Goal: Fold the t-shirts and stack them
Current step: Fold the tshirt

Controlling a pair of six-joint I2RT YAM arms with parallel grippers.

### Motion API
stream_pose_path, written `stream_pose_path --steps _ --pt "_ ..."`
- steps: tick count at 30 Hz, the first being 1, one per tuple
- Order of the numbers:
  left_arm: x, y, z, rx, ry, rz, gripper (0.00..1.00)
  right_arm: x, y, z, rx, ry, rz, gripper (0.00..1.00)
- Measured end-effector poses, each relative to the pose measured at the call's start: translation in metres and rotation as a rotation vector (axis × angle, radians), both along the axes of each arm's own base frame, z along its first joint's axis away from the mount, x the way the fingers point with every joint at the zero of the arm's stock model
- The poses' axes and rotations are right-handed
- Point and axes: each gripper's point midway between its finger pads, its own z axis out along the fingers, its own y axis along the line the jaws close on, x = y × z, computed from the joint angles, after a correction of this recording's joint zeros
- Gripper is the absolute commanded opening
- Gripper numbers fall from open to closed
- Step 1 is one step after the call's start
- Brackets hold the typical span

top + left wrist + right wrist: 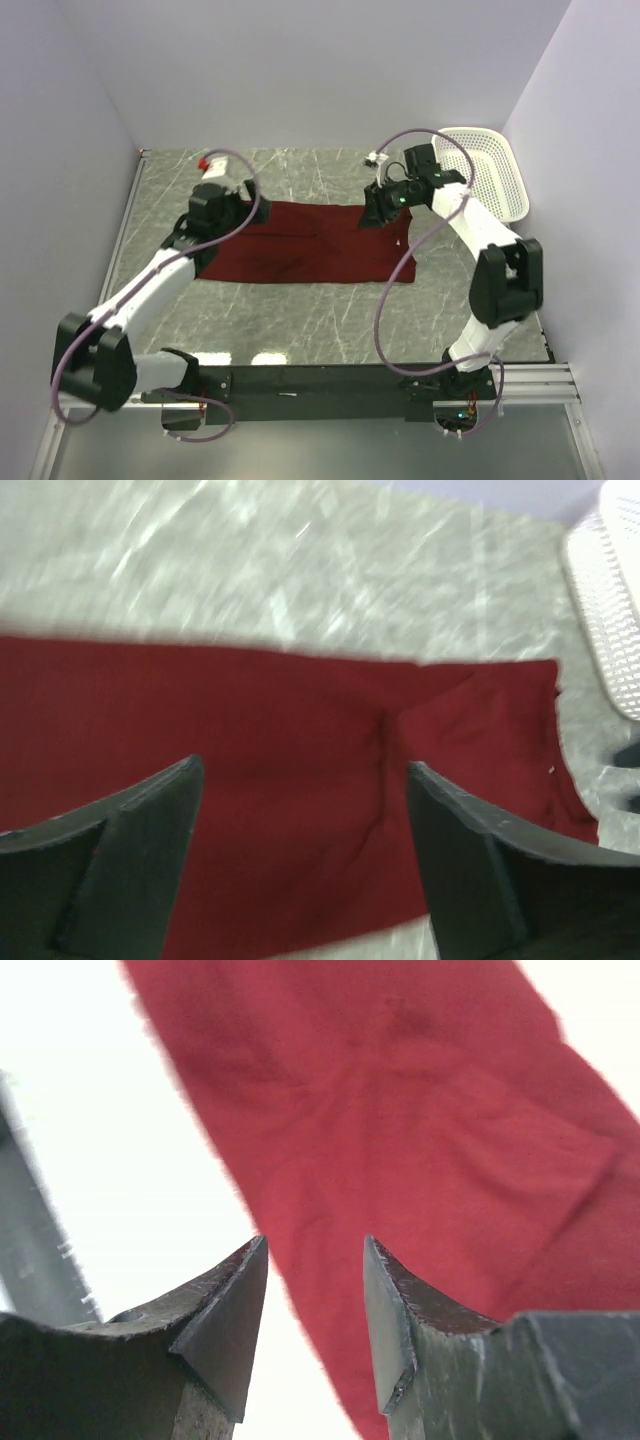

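Observation:
A dark red t-shirt (300, 245) lies flat on the marble table as a wide folded band. My left gripper (205, 215) hovers over its left end, jaws wide open with only cloth (300, 810) showing below them. Over the shirt's right end hangs my right gripper (378, 212), its jaws open and empty, with the shirt's edge (420, 1140) beneath. A small white label (403, 243) shows near the right end of the shirt.
A white mesh basket (490, 170) stands at the back right against the wall, also seen as the basket (610, 610) in the left wrist view. Walls close the table on the left, back and right. The arm bases sit on a black rail (320, 385) at the near edge.

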Motion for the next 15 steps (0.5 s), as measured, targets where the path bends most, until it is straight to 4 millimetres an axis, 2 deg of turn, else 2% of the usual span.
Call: stream_pose_path --steps 4,8,11,13,15 --pt "-0.028 0.053 -0.025 -0.061 0.089 0.148 0.98 -0.026 -0.006 0.026 0.068 -0.030 0.018 0.51" --pt "-0.045 0.107 -0.043 -0.127 0.130 0.319 0.99 -0.035 -0.024 0.028 0.085 -0.034 -0.042 0.51" --pt "-0.052 0.132 -0.059 -0.159 0.169 0.394 0.97 -0.039 -0.039 0.016 0.087 0.009 -0.094 0.52" --pt "-0.052 0.141 -0.070 -0.176 0.205 0.415 0.90 -0.039 -0.046 0.010 0.092 0.031 -0.120 0.52" --pt "-0.048 0.138 -0.084 -0.198 0.259 0.372 0.79 -0.040 -0.049 0.009 0.103 0.045 -0.134 0.52"
